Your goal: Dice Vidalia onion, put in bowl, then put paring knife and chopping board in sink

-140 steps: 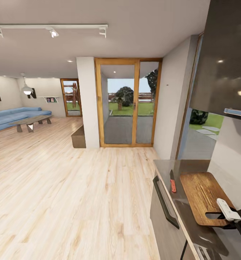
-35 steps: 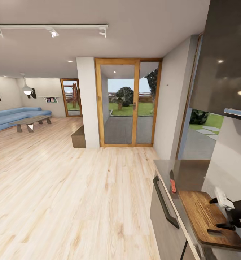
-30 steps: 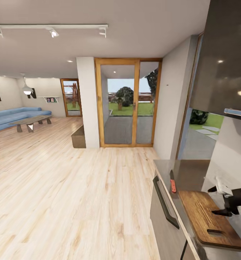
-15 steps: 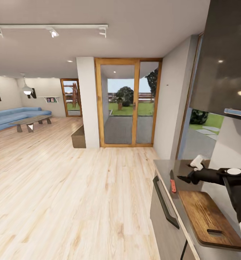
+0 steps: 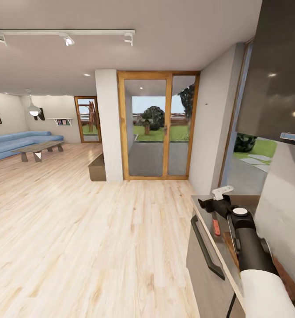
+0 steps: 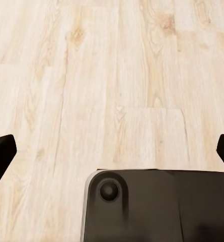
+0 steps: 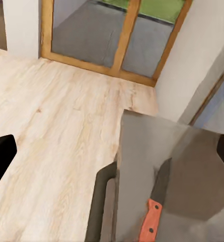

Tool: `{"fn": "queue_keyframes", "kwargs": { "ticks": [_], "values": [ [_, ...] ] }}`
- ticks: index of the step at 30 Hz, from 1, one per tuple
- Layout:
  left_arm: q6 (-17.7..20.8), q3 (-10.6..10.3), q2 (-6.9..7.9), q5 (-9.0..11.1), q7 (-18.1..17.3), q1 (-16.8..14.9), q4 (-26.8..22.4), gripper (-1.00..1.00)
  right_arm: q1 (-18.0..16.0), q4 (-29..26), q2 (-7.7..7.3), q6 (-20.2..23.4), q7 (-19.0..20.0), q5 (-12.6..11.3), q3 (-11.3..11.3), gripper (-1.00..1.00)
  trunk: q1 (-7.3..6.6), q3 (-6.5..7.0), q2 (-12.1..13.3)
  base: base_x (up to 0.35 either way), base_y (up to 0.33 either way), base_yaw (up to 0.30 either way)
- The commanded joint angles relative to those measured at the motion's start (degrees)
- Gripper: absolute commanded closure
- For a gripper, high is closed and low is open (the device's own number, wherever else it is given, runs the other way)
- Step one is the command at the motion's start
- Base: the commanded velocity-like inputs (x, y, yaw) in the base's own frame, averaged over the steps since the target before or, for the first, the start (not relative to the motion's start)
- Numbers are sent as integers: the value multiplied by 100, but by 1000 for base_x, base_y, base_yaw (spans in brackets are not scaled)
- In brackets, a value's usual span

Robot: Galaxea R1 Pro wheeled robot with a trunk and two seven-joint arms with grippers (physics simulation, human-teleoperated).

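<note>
— Right gripper [image 5: 216, 198]: what state is it in?

— Spread wide, nothing between its fingers. In the right wrist view one dark fingertip [image 7: 0, 154] sits at each side edge with bare room between. It hangs above the far end of the countertop [image 5: 206, 214], over the paring knife [image 5: 216, 226].

— And the left gripper?

— Its wrist view looks down at light wood floor [image 6: 117, 75], with dark fingertips far apart at both edges and a dark rounded part of the robot [image 6: 157, 206] below. It grasps nothing.

— Going left to right in the head view?

— Blue sofa [image 5: 15, 141] and low table [image 5: 37, 149] far off at left, wide open floor, a wood-framed glass door [image 5: 158, 126] in the middle, then the kitchen unit at right with its long dark handle [image 5: 207, 251] on the front.

— Where does the knife lie?

— Flat on the countertop near the front edge, orange-red handle toward the robot, dark blade [image 7: 162, 180] pointing away.

— The chopping board?

— Mostly hidden behind the right arm [image 5: 251, 247]; a brown sliver [image 5: 289, 282] shows beside the forearm, cut off by the picture's edge.

— Any containers?

— I cannot make out any.
</note>
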Motion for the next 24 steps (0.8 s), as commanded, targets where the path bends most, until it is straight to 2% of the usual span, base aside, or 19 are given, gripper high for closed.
{"fn": "queue_keyframes", "kwargs": {
  "ticks": [1,4,7,19,24],
  "values": [
    [-4,21,-3,9,-22,4,-7,-100,-4,-8,134,6,-228,60,-18,-100,2,-1,-4,0,127,0],
    [-3,21,-3,9,-23,4,-7,-100,-5,-24,374,3,-809,52,-17,-100,2,-1,-4,0,128,0],
    [-3,21,-3,9,-27,4,-7,-100,-5,-27,476,3,-1127,47,-17,-100,2,-1,-4,0,129,0],
    [-11,21,-3,9,-23,4,-7,-100,-5,-42,516,36,-1266,43,-29,-100,2,-1,-4,0,139,0],
    [-12,21,-3,9,-25,4,-7,-100,-4,-42,520,37,-1267,44,-28,-100,2,0,-4,0,41,-4]
  ]
}}
